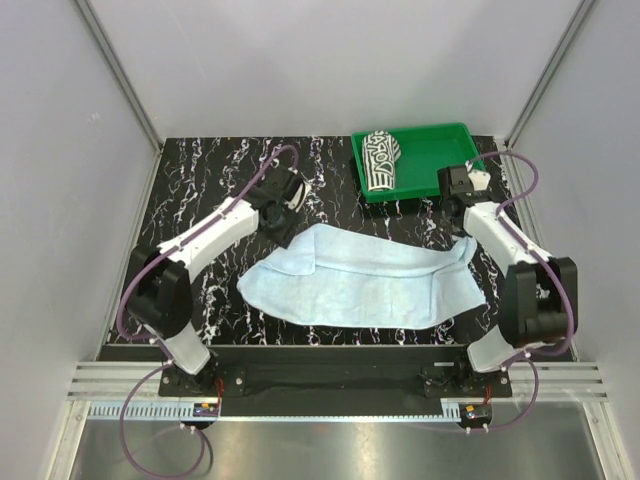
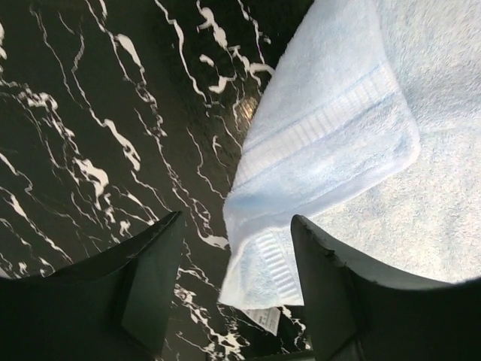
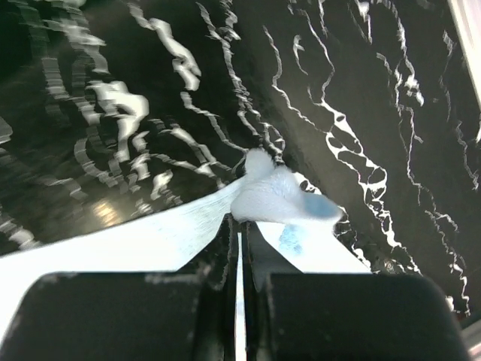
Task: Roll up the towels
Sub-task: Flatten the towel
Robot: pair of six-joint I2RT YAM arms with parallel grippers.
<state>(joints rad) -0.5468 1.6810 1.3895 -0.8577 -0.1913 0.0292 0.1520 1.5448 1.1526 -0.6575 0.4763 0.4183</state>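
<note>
You've got two towels: one striped towel point(image 1: 380, 160), rolled, inside the green tray point(image 1: 432, 158), and one pale blue towel point(image 1: 360, 282), on the near side of the tray. One tray, total. One black marbled table point(image 1: 200, 190) under the tray. Two arms: left arm point(image 1: 205, 240) well left of the tray, right arm point(image 1: 500, 235) by the tray's near right corner. Two grippers, one per arm: left gripper point(image 2: 237, 282), right gripper point(image 3: 240, 235). Two fingers each, so four fingers.

Table point(image 1: 200, 180): black top with white marble veining.
A pale blue towel point(image 1: 360, 275) lies spread across the centre of the frame; a green tray point(image 1: 430, 160) sits at upper right, near the towel.
</note>
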